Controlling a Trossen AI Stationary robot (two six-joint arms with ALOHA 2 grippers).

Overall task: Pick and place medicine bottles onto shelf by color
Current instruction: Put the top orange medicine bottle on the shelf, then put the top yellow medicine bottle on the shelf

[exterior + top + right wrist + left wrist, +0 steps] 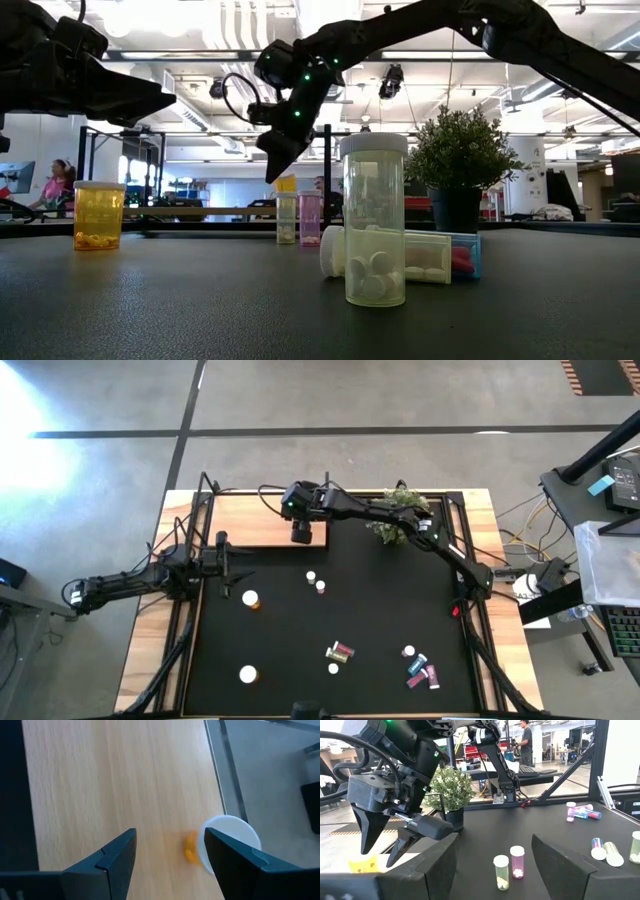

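My right gripper (301, 532) reaches over the light-wood shelf (250, 520) at the table's far left, fingers pointing down and open (170, 855). An orange white-capped bottle (227, 837) stands on the shelf board just below it, partly hidden by one finger. It also shows below the fingertips in the left wrist view (362, 865). My left gripper (235, 566) waits open at the mat's left edge (495, 885). A yellowish bottle (311, 576) and a pink bottle (320, 587) stand upright on the black mat. Other bottles stand or lie nearer the front.
An orange bottle (250, 600) and another (247, 674) stand on the mat's left. Bottles lie at the middle front (340, 652) and in a group at the front right (420, 670). A green plant (398, 515) stands under the right arm. Black posts (205, 495) edge the shelf.
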